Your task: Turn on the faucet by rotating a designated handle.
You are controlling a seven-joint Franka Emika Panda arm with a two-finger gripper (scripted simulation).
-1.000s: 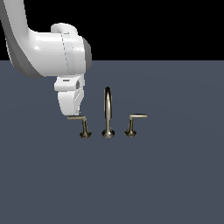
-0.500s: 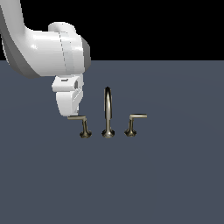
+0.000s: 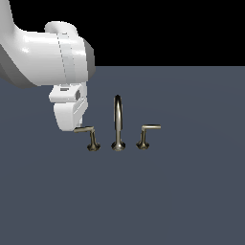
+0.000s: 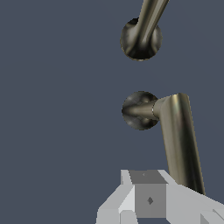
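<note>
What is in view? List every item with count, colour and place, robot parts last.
spout: one, brass-grey, tall thin arch on a flared base, standing between the two levers.
handle: one, brass-grey L-shaped lever, on the exterior view's left of the spout, arm pointing toward the claw.
second lever: one, brass-grey, on the exterior view's right of the spout, arm pointing away from it.
surface: one, dark grey-blue, flat, under the whole faucet set.
arm: one, white, entering from the exterior view's upper left.
claw: one, white-grey, at the tip of the handle's arm; open or shut cannot be told.
</note>
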